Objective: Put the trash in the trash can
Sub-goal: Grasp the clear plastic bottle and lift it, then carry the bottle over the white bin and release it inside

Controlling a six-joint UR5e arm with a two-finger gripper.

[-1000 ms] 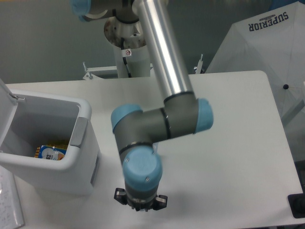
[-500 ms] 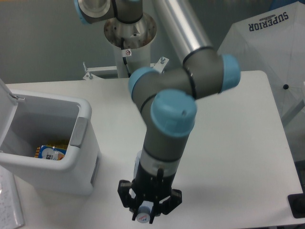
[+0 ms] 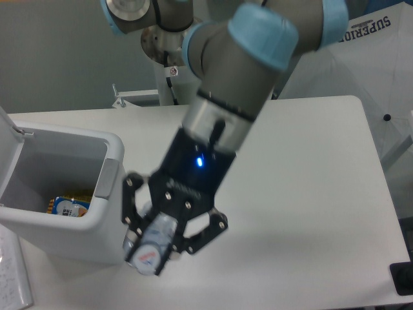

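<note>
Looking down from the fixed camera, the only view on offer, the hand (image 3: 157,240) hangs above the surface (image 3: 310,194), raised off it and tilted toward the lens. Its two fingers (image 3: 132,210) are closed around a clear plastic bottle (image 3: 152,245), whose round end with a pale, red-and-blue marked label faces the camera. The bottle is clear of the surface and carried in the air, just beside the near right corner of the trash can (image 3: 97,219).

The trash can stands at the left with its lid (image 3: 10,145) swung up and open. Down inside it lies a yellow-and-blue printed packet (image 3: 68,205); no bottle shows in the bin. No wrapper is visible outside the bin, though the arm covers a good part of the surface.

As a judgement, the pick-up of the bottle looks done and the carry is partly made. What is left is to bring the bottle over the open mouth of the trash can, which lies to the hand's left in the picture, and release it there.
</note>
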